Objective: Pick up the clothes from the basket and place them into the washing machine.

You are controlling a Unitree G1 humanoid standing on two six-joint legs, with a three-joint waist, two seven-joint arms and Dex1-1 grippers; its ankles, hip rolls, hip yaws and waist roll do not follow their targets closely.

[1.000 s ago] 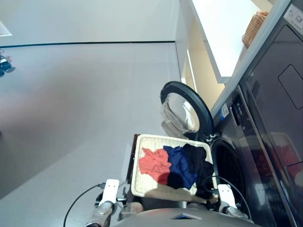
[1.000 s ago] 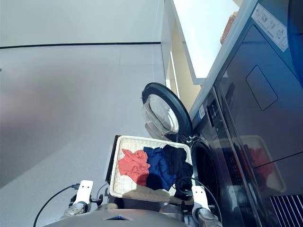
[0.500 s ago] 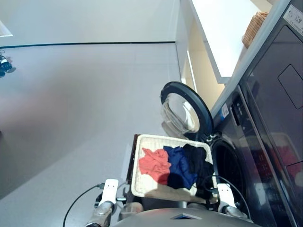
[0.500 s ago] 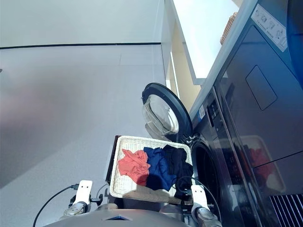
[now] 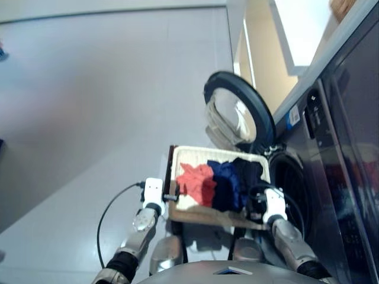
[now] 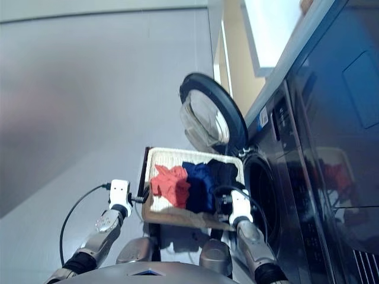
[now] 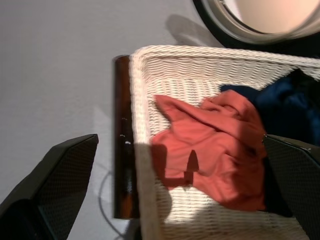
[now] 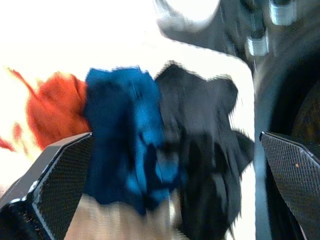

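Three garments lie in a row across the basket (image 5: 175, 177) in the head views — coral-red (image 5: 194, 181) at its left edge by the left gripper (image 5: 161, 194), royal blue (image 5: 225, 183) mid-basket, black (image 5: 247, 171) at the right edge by the right gripper (image 5: 259, 201) and washing machine (image 5: 308, 195). Left wrist view: fingers spread wide, straddling the left rim, coral cloth ahead. Right wrist view: fingers wide and empty — blue and black directly ahead, so I judge this arm nearer the black piece.

There were three clothes: one red (image 5: 195, 180), one blue (image 5: 224, 184), one black (image 5: 247, 171). There was one basket (image 5: 195, 152), one washing machine (image 5: 331, 177), and two grippers.
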